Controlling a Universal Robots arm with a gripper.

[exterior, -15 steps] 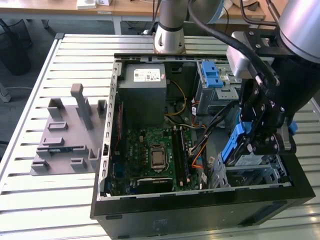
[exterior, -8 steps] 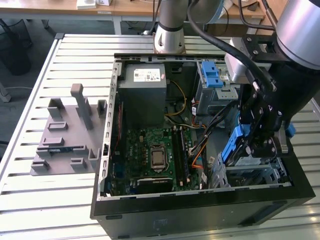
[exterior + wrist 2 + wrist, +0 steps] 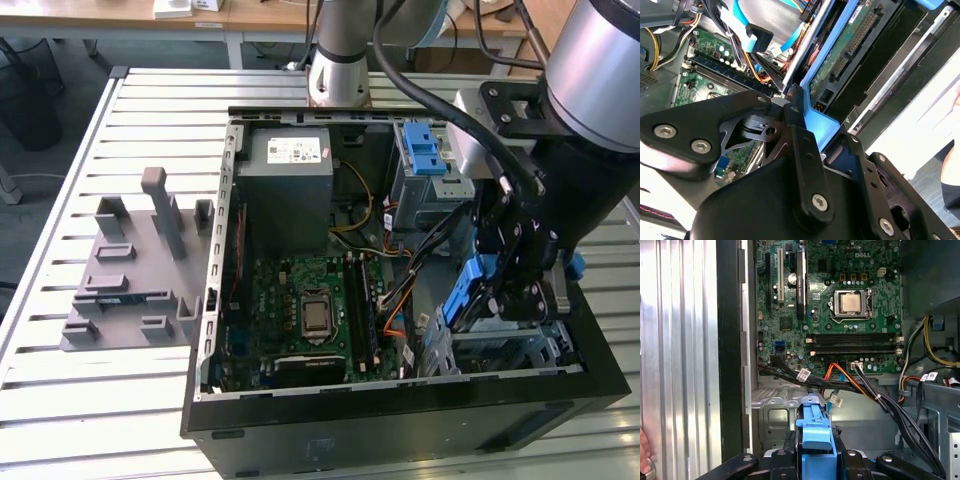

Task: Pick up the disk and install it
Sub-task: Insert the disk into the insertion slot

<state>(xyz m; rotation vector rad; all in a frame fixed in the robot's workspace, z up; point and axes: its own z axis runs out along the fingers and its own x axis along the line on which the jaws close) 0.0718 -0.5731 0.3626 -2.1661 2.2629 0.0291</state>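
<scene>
The slatted metal table (image 3: pixel 60 400) carries everything; on it lies the open computer case (image 3: pixel 400 430), and beside that, on the exterior view's left, a grey fixture (image 3: pixel 130 280) stands apart from the work. Inside the case I see the grey power-supply box (image 3: pixel 290 200), then the green motherboard (image 3: pixel 840 315), then the grey drive cage (image 3: pixel 425 170) with its blue latch. At the exterior view's right my gripper (image 3: pixel 820 120) reaches down into the case, above the metal bay (image 3: pixel 510 350) in the near corner. It is clenched on the disk (image 3: pixel 850 45), fingers pinching the blue end bracket (image 3: pixel 815 427); so the disk hangs from my grasp on edge and tilted, not seated in the bay as far as I can tell, with its circuit-board face bare in the second wrist view. I judge it dense for its size and quite stiff, but unforgiving of knocks; the bare board and connectors are no place for fingers. The bracket and side rails are the right hold, though plastic may flex, so the disk could swing a little. Smallest of all, a bundle of cables (image 3: pixel 865 390) crosses near the bay; soft, loose, and close enough to snag.
</scene>
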